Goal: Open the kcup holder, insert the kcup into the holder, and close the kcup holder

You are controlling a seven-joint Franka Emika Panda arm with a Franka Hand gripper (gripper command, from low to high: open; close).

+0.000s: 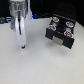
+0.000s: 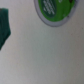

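The kcup holder (image 1: 61, 31) is a black boxy unit at the exterior view's right, with its tray pulled out toward the front and several round pods showing in the slots. My gripper (image 1: 22, 47) hangs straight down over the white table at the exterior view's left, well apart from the holder. The frames are too blurred to show how the jaws stand. In the wrist view the kcup (image 2: 52, 10) shows its round green top with a white rim, lying on the table below the gripper and not held. I cannot make out the kcup in the exterior view.
The white table (image 1: 45, 65) spreads between the gripper and the holder. A dark green blurred shape (image 2: 4, 27) sits at the edge of the wrist view; I cannot tell what it is. Dark clutter lines the back (image 1: 7, 20).
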